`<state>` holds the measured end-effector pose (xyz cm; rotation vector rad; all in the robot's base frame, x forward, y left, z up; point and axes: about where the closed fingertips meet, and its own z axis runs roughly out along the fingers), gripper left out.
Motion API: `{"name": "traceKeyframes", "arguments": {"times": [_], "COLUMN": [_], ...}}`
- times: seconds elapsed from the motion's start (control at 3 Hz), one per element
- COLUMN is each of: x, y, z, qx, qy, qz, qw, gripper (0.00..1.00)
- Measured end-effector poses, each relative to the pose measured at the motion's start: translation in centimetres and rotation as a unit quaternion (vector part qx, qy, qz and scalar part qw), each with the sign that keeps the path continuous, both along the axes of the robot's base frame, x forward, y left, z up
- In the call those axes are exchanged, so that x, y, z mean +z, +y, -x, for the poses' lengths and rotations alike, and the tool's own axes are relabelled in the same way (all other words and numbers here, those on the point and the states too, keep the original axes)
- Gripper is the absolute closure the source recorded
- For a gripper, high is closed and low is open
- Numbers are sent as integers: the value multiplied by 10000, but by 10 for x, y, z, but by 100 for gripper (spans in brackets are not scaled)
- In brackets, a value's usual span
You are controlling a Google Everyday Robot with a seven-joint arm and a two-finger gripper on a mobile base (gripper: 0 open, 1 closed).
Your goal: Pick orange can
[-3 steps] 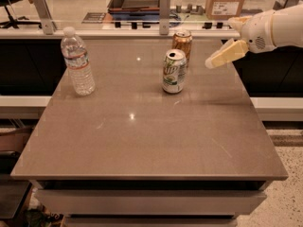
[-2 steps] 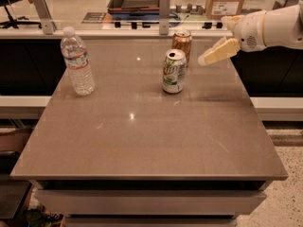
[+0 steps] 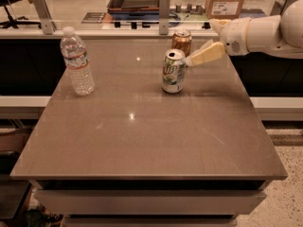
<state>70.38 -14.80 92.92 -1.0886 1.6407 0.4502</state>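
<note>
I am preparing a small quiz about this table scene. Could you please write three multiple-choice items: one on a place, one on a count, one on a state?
1. Where is the orange can relative to the white-and-green can?
A. behind it, nearer the far edge
B. in front of it
C. far to its left
2. How many cans stand on the table?
A. one
B. two
C. three
3. How is the water bottle?
A. lying down
B. upright, capped
C. upright, uncapped

Answers:
1 A: it stands farther back, with the gripper just right of both cans.
2 B: only these two cans show.
3 B: it stands with its white cap on.
</note>
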Motion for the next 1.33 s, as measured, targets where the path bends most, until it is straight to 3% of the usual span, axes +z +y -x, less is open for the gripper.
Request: {"name": "traceKeyframes", "arguments": {"times": [1.33], "x": [-38], "y": [-2], "z": [-47], "qx": [-184], "qy": [-227], "qz": [-869], "qw": [9958], "gripper": [0]}}
